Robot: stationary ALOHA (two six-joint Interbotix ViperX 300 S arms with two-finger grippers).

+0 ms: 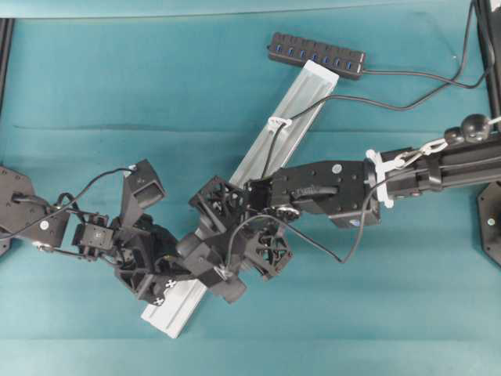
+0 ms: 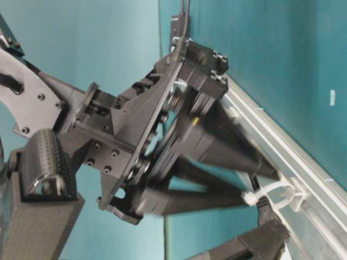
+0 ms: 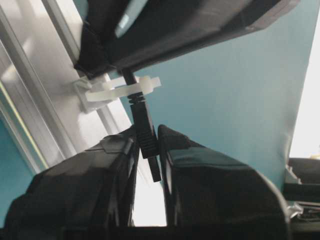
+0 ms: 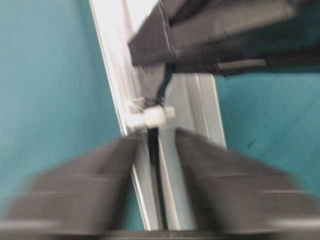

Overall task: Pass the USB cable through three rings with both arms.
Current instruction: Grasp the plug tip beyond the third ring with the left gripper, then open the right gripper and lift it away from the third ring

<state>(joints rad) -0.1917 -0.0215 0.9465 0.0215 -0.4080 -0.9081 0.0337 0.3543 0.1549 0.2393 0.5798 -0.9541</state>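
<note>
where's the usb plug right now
In the left wrist view the USB cable's plug sits pinched in the left gripper, just below the white ring on the silver rail.

We see a teal bench (image 1: 94,94) beneath a silver rail (image 1: 301,106) with pale lengthwise ridges. The rings (image 3: 122,89) are translucent white. The USB cable (image 3: 145,127) is black with a ribbed collar. Both arms (image 1: 329,188) are black; the hub (image 1: 317,55) is black with blue sockets.
</note>
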